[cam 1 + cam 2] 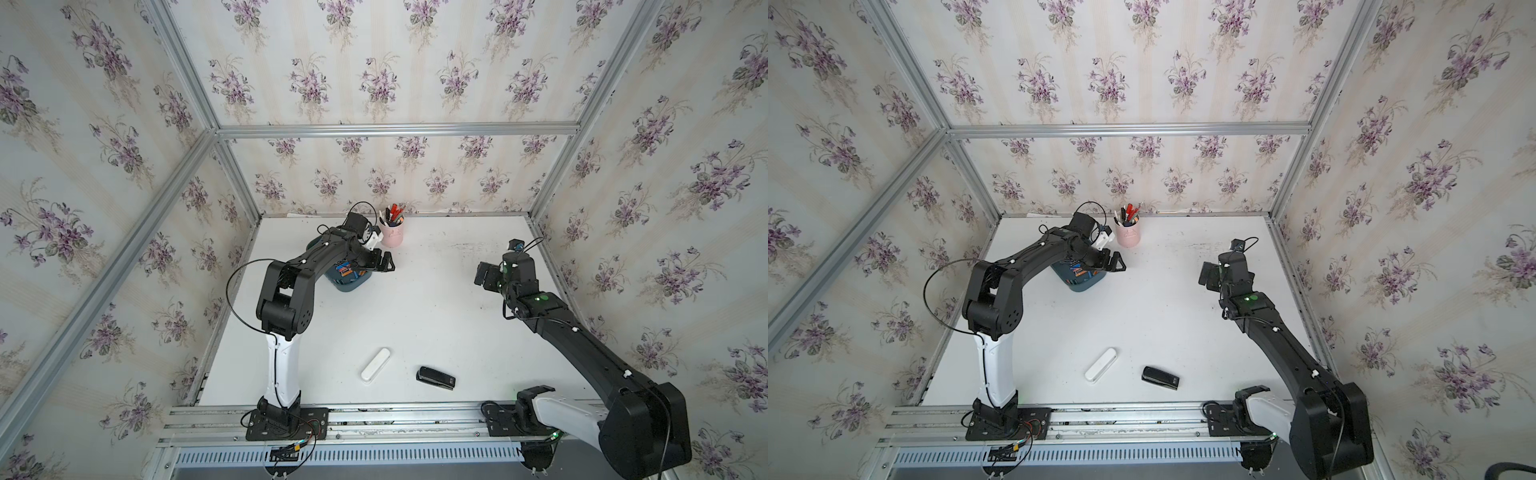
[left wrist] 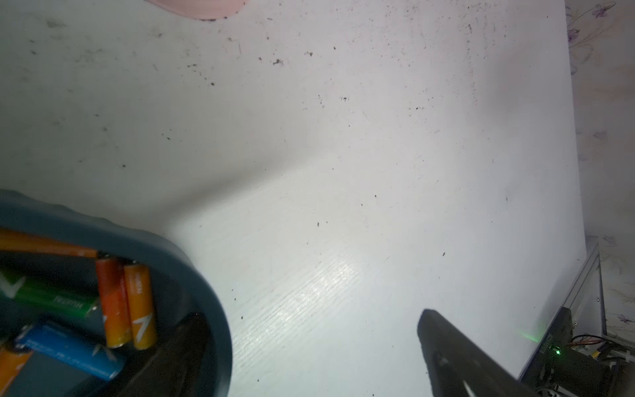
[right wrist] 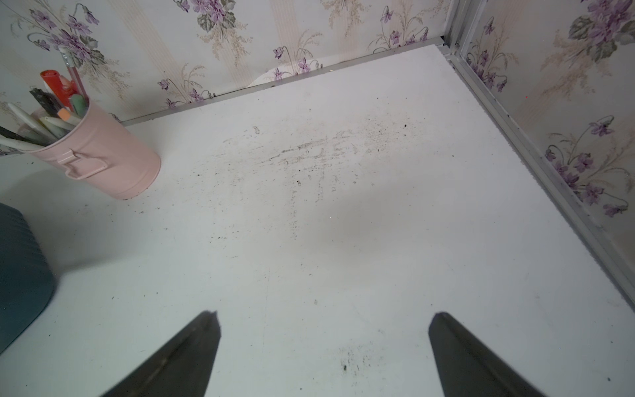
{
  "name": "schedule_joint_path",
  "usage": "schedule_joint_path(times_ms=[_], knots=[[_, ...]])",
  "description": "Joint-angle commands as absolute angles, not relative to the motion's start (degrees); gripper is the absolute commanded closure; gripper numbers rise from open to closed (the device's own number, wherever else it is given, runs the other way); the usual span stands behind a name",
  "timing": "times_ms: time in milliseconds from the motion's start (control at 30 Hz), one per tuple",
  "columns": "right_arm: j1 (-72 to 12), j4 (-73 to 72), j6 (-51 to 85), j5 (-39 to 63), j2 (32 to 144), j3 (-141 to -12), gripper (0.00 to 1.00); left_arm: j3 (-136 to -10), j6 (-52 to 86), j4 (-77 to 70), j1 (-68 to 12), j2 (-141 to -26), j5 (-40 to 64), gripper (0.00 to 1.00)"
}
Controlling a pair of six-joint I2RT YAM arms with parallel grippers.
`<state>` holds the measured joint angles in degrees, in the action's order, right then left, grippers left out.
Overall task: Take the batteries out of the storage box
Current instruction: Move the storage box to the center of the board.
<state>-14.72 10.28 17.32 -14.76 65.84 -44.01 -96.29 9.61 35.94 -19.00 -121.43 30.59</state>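
one spread left hand [image 1: 380, 265], over box [image 1: 347, 286] rim

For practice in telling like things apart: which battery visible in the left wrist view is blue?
The blue battery in the storage box: it alone is blue; the green battery lies beside it, the other batteries are orange or reddish orange.

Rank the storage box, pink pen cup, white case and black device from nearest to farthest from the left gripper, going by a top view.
1. storage box, under the left gripper.
2. pink pen cup, just behind it.
3. white case, near the front edge.
4. black device, front, farther right.
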Motion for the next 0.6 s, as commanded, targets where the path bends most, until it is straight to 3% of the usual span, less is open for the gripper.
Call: schedule_joint_path(times_ms=[0, 567], knots=[[-14.8, 10.6, 16.7, -15.7, 65.8, -44.3, 0.0, -98.6, 8.4, 38.7, -20.2, -123.0, 31.4, 0.0], [-14.9, 11.0, 18.3, -13.9, 65.6, -43.3, 0.0, -101.3, 9.0, 45.9, -41.0, -123.5, 28.1, 0.0]])
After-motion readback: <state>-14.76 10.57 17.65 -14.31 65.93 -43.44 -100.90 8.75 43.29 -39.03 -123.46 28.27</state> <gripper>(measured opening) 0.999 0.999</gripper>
